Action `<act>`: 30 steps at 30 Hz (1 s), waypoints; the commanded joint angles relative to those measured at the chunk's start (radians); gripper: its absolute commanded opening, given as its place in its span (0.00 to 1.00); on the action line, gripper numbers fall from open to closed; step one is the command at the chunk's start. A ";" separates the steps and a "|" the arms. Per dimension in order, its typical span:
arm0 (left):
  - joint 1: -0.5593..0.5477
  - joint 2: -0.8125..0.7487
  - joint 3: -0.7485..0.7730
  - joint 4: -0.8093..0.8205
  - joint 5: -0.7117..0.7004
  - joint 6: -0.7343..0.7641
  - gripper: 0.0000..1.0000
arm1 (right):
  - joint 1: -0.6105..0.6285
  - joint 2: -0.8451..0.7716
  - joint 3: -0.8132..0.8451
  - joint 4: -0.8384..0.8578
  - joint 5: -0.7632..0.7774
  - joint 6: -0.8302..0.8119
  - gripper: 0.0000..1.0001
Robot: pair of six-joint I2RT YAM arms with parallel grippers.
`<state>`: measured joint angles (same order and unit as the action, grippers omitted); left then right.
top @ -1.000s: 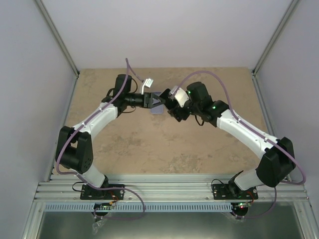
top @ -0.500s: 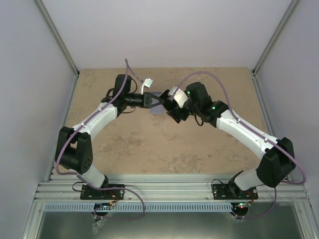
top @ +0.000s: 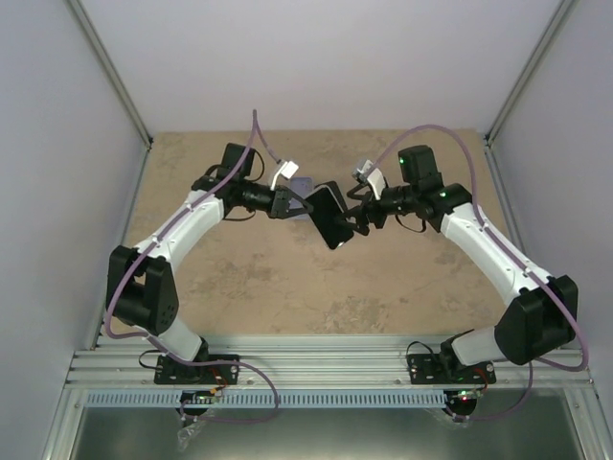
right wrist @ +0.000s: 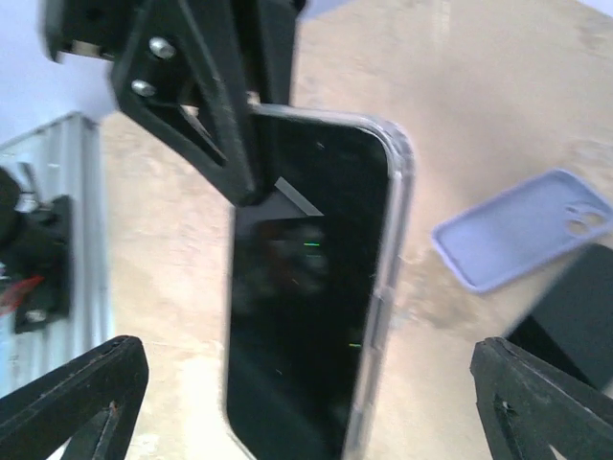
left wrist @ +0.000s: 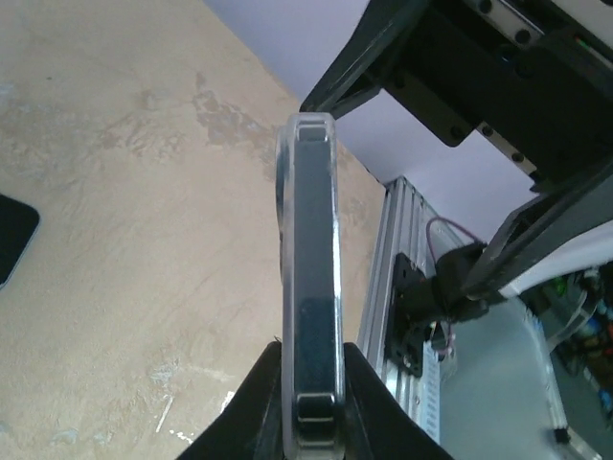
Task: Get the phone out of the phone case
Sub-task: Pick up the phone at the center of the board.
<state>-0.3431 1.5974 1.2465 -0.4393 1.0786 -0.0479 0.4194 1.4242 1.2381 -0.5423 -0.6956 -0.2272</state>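
— Desk, far middle: where's your phone?
— Held above it, cased, clamped in your left jaws; right jaws gape empty. Separation step: bring them onto the case rim, I'd judge.

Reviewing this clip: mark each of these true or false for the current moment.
1. The left gripper clamps the phone. True.
2. The right gripper is shut on the phone. False: in the right wrist view its fingers are spread wide on either side of the phone, not clamping it.
3. A lavender phone case lies on the table. True.
4. The phone lies flat on the table. False: it is held up above the table.
5. The phone is already out of its clear case. False: the clear case is still wrapped around its edge.
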 commanded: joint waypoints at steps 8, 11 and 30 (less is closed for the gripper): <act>-0.108 -0.015 0.130 -0.330 0.086 0.424 0.00 | 0.004 -0.026 -0.055 0.004 -0.279 0.120 0.75; -0.127 -0.008 0.148 -0.348 0.065 0.441 0.00 | 0.008 -0.019 -0.061 0.000 -0.304 0.125 0.63; -0.128 0.006 0.232 -0.329 0.045 0.375 0.36 | 0.031 -0.018 -0.022 0.016 -0.367 0.171 0.01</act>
<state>-0.4709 1.6070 1.4357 -0.8509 1.0992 0.4206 0.4435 1.4006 1.1679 -0.5522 -1.0416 -0.0879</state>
